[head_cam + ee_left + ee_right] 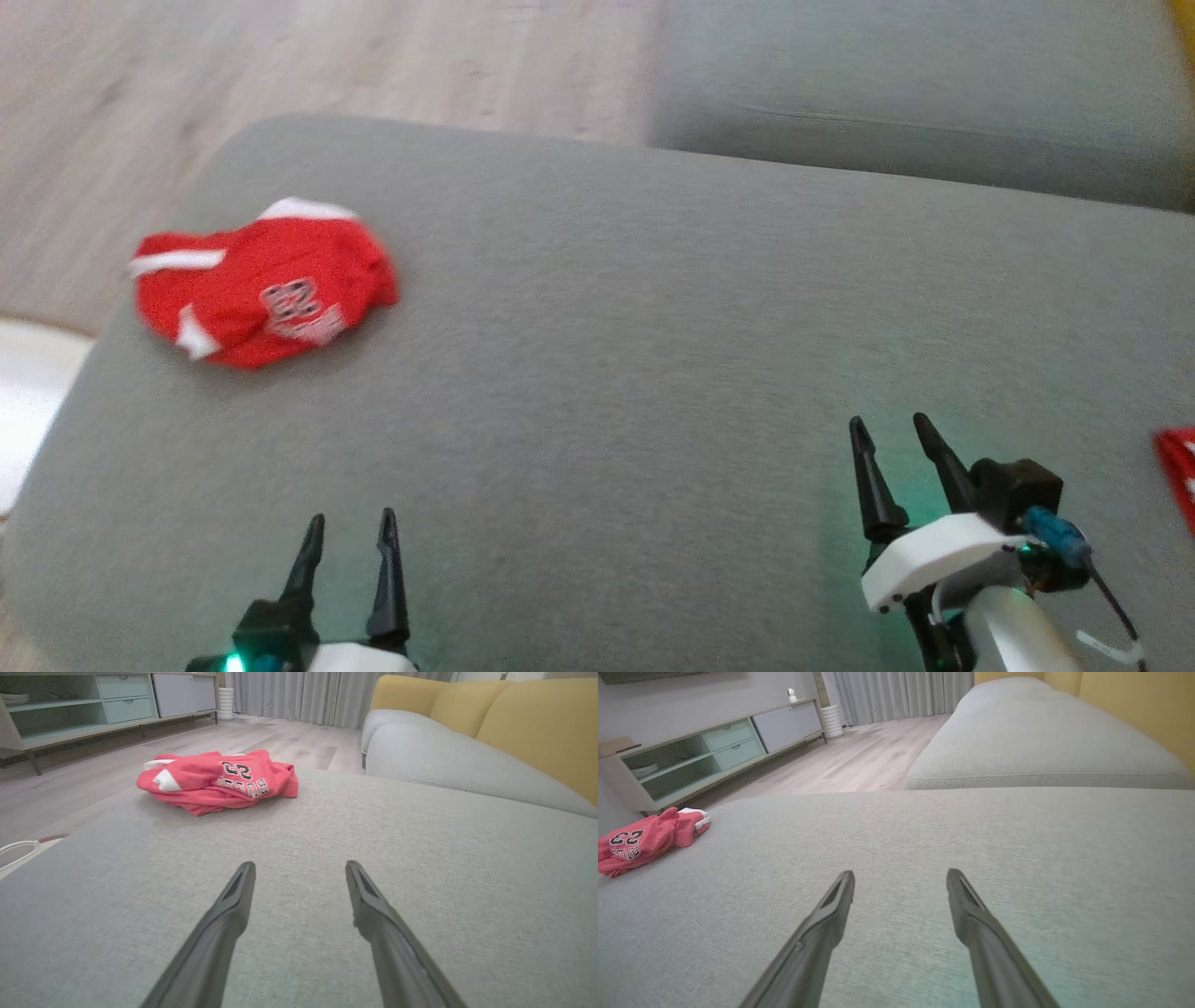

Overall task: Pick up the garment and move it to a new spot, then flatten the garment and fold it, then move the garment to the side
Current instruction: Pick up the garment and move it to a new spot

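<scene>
Out at the far left of the big grey fabric sofa cushion (607,355), near its rounded corner, sits the crumpled red jersey with white trim and printed lettering (266,294), bunched into a loose heap. My guess is it's light, soft and totally floppy, so it'll sag and trail from wherever you grab it, and thin knit like that can slip out of a shallow pinch. I'd go for a raised fold or one of the white-edged bits on top of the heap, and take a decent bite of cloth rather than skim the cushion. The left fingers (386,569) are spread apart with nothing between them, low over the near edge of the cushion, pointing roughly toward the jersey but well apart from it. The right fingers (873,485) are spread and empty too, off to the right and even farther from it.
</scene>
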{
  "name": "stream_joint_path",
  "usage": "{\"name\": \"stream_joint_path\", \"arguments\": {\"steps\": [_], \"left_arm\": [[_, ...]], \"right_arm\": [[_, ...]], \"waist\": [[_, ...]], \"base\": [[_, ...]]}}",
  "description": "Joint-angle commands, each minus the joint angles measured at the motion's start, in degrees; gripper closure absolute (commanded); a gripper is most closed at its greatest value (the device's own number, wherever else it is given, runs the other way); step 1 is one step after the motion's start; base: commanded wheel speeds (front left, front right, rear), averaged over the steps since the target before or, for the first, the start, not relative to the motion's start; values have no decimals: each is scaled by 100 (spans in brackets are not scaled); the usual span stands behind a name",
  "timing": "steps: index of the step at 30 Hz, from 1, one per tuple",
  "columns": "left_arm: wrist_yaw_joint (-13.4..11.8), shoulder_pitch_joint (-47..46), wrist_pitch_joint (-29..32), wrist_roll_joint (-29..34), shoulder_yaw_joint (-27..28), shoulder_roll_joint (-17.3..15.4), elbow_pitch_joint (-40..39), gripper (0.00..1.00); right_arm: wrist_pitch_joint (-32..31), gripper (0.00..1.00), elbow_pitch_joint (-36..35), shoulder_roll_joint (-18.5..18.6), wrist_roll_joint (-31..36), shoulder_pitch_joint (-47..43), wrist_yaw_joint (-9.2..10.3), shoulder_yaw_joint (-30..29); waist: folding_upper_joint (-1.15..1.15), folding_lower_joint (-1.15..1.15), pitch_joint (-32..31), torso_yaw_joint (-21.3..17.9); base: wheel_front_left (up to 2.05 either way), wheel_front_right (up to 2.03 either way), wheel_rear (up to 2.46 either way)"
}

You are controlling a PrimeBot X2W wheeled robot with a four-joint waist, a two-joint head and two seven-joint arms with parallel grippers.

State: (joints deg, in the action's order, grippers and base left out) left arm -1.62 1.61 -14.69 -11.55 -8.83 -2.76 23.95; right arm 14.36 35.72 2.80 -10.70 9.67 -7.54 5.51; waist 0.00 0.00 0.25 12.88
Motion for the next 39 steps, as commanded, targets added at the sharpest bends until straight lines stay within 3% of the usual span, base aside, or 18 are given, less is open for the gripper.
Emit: {"name": "stream_joint_path", "arguments": {"steps": [1, 8, 15, 20, 29, 39], "left_arm": [[-33, -156, -31, -36, 273, -11, -139, 0], [-42, -63, -31, 38, 568, -11, -125, 0], [79, -290, -31, 62, 897, -11, -255, 0], [229, -650, -31, 102, 1298, -52, -441, 0], [555, -2047, -31, 262, 2053, -672, -387, 0], [846, -3597, 32, 220, 1792, -1240, 1552, 0]], "right_arm": [[63, 0, -187, 9, -59, 145, 5, 219], [63, 0, -160, 8, -201, 257, 5, 585], [63, 0, -171, 8, -152, 297, 5, 625], [63, 0, -174, 8, 2, 357, 5, 573], [63, 0, -357, 9, 250, 644, 5, 536], [63, 0, -786, 244, 280, 1071, 5, 696]], "waist": [[0, 0, 148, 695], [0, 0, 255, 1307], [0, 0, 435, 1408], [0, 0, 658, 1318], [0, 0, 1289, 880], [0, 0, 1976, 280]], "base": [[0, 0, 0], [0, 0, 0], [0, 0, 0], [0, 0, 0], [0, 0, 0], [0, 0, 0]]}}
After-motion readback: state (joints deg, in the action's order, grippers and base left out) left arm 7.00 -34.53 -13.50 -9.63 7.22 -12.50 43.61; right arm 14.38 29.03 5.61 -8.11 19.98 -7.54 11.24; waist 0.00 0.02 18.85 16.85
